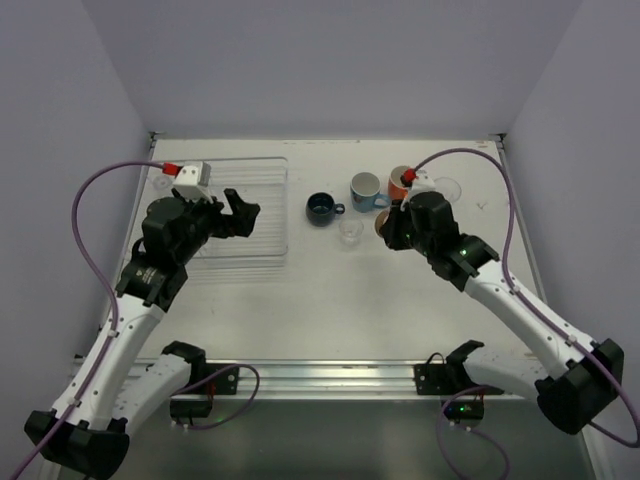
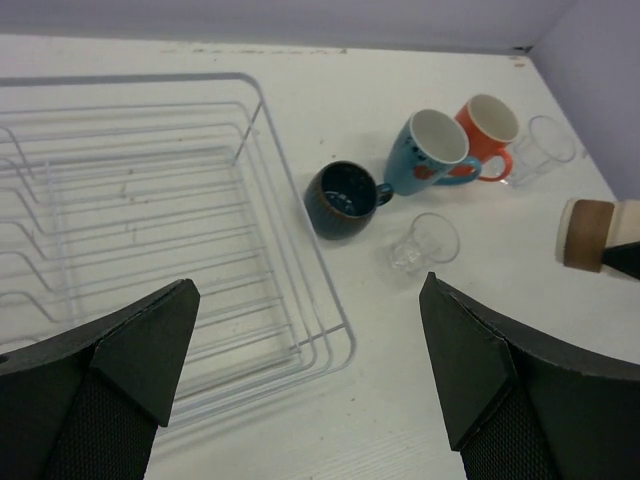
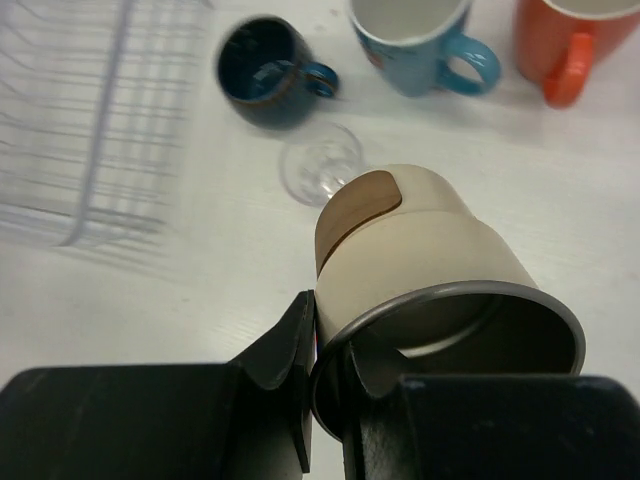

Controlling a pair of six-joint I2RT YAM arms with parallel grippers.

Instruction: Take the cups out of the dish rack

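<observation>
Placing step: right hand point(image 3: 322, 365) pinches tan cup point(image 3: 420, 250) rim; next, lower it at 3 o'clock of clear cup point(image 1: 350, 230) (left hand point(image 2: 310, 370) wide, empty).

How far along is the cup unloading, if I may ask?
Done: three mugs and two clear cups stand on the table; a clear cup is still in the dish rack. In hand: the right tool grips a tan cup. Remaining: setting it down and unloading the clear cup in the rack.

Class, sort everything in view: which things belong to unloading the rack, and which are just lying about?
Job: rack, dark-blue mug, light-blue mug, orange mug, clear cups, tan cup.
Not the job: purple cables, metal rail.
</observation>
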